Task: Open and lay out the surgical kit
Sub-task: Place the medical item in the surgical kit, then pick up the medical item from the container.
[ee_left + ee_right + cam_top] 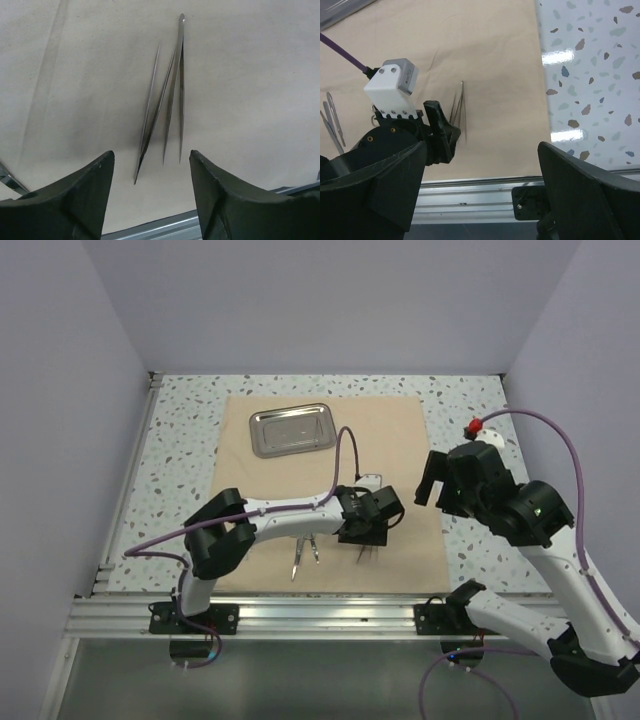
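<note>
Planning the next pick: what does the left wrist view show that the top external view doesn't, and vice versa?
Only left wrist: two tweezers seen whole, lying loose on the beige cloth. Only top external: the steel tray at the cloth's far end, more instruments near its front edge, and the open right claw off to the right. Both: the cloth and the open left claw.
</note>
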